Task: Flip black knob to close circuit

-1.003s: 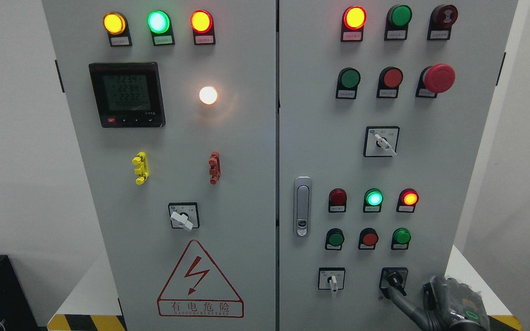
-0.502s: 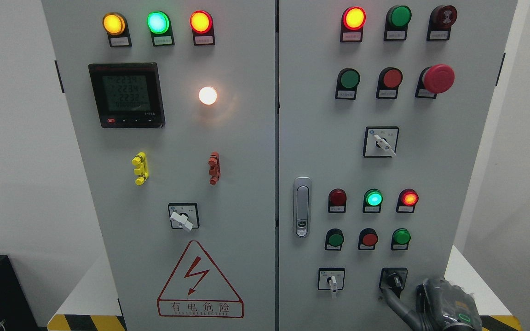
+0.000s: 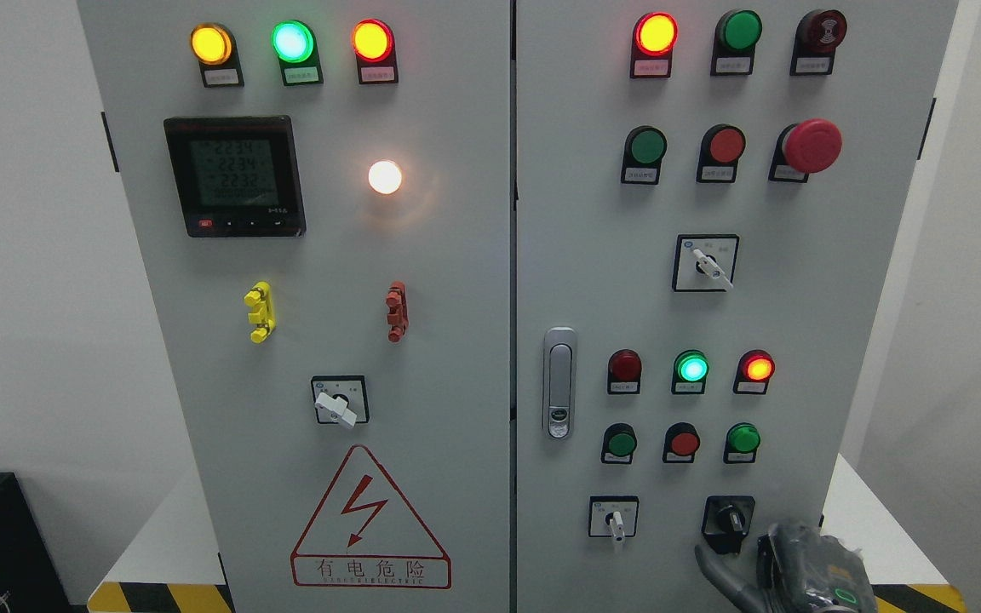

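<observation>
A grey control cabinet [image 3: 456, 255] with two doors is presented, catalogued from left to right.

Left door: a row of three lit lamps is mounted along the top, yellow [image 3: 211, 43], green [image 3: 293, 40] and orange-red [image 3: 371, 39]. A digital meter [image 3: 234, 176] is fitted below them, with a glowing white lamp [image 3: 385, 176] to its right. A yellow clip [image 3: 259, 312] and a red clip [image 3: 396, 312] are fixed at mid-height. A white-handled selector switch [image 3: 339, 400] is set above a red warning triangle [image 3: 370, 517].

Right door: a silver door latch [image 3: 559, 382] is placed near the inner edge. A lit red lamp [image 3: 656, 33], push buttons and a red mushroom button [image 3: 811, 145] are arranged in the upper rows. A small white-handled selector [image 3: 614, 517] is located at the lower edge.

The black knob [image 3: 730, 517] is found on a black square plate at the lower right of this door, its handle standing nearly upright.

The right hand [image 3: 784, 575] is recorded at the bottom right corner, just below and to the right of the knob. One grey finger [image 3: 716, 569] is extended toward the knob plate, close beneath it; contact is not discernible. Nothing is held by the hand.
</observation>
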Tool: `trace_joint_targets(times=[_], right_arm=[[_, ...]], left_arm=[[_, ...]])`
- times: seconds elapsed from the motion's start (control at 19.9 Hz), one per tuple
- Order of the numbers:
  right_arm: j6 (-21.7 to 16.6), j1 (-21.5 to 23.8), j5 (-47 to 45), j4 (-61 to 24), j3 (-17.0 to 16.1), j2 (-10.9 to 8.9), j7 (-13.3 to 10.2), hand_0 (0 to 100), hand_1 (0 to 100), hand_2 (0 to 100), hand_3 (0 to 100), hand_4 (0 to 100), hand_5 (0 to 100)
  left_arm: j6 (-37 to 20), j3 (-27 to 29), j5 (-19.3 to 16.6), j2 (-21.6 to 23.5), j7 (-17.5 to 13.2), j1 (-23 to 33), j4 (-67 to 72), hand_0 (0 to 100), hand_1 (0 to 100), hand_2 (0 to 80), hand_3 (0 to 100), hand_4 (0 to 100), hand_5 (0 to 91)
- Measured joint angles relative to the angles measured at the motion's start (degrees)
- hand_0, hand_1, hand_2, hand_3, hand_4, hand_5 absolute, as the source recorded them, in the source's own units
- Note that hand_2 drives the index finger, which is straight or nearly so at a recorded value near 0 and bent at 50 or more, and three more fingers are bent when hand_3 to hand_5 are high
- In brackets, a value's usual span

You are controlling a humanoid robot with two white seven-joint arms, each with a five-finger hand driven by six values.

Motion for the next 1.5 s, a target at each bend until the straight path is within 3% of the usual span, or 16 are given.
trace_joint_targets(times=[0.45,0.65,0.85,0.9,1.15,1.2,1.25,1.35,1.4,1.5], right_arm=[[-0.2,3.6,-2.2,-3.5,0.0,0.34,-1.0,0,4,79,100,87,89],[-0.2,6.4,-6.4,-6.4,-0.7,0.61,-3.0,0,4,70,98,85,83],[-1.1,9.4,-15.3,-9.1,-1.9,0.83,-6.7,0,5,59,90,76,68],[-2.0,10.3,-18.2,-9.7,-2.2,0.90,-7.3,0,5,55,85,73,61],[-9.7,13.5,-36.3,-12.2,-4.8,1.20,-12.5,0,6,41,68,58,44],[-10.9,14.3,-39.5,-12.7,-5.4,1.36,-13.2,0,6,36,58,51,35],[-11.7,15.1,-42.5,-13.0,-5.9,1.53,-13.5,0,6,34,54,48,33],[-13.4,16.7,-48.6,-13.7,-6.8,1.91,-14.1,0,6,25,37,33,23],[-14.2,17.4,-51.3,-14.0,-7.3,2.15,-14.1,0,6,23,35,30,20],[-16.1,19.0,-56.9,-14.5,-8.1,2.82,-14.1,0,6,14,22,14,6]], left_arm=[[0.0,0.0,0.0,0.0,0.0,0.0,0.0,12,56,0.0,0,0,0.0],[0.0,0.0,0.0,0.0,0.0,0.0,0.0,12,56,0.0,0,0,0.0],[0.0,0.0,0.0,0.0,0.0,0.0,0.0,12,56,0.0,0,0,0.0],[0.0,0.0,0.0,0.0,0.0,0.0,0.0,12,56,0.0,0,0,0.0],[0.0,0.0,0.0,0.0,0.0,0.0,0.0,12,56,0.0,0,0,0.0],[0.0,0.0,0.0,0.0,0.0,0.0,0.0,12,56,0.0,0,0,0.0],[0.0,0.0,0.0,0.0,0.0,0.0,0.0,12,56,0.0,0,0,0.0],[0.0,0.0,0.0,0.0,0.0,0.0,0.0,12,56,0.0,0,0,0.0],[0.0,0.0,0.0,0.0,0.0,0.0,0.0,12,56,0.0,0,0,0.0],[0.0,0.0,0.0,0.0,0.0,0.0,0.0,12,56,0.0,0,0,0.0]])
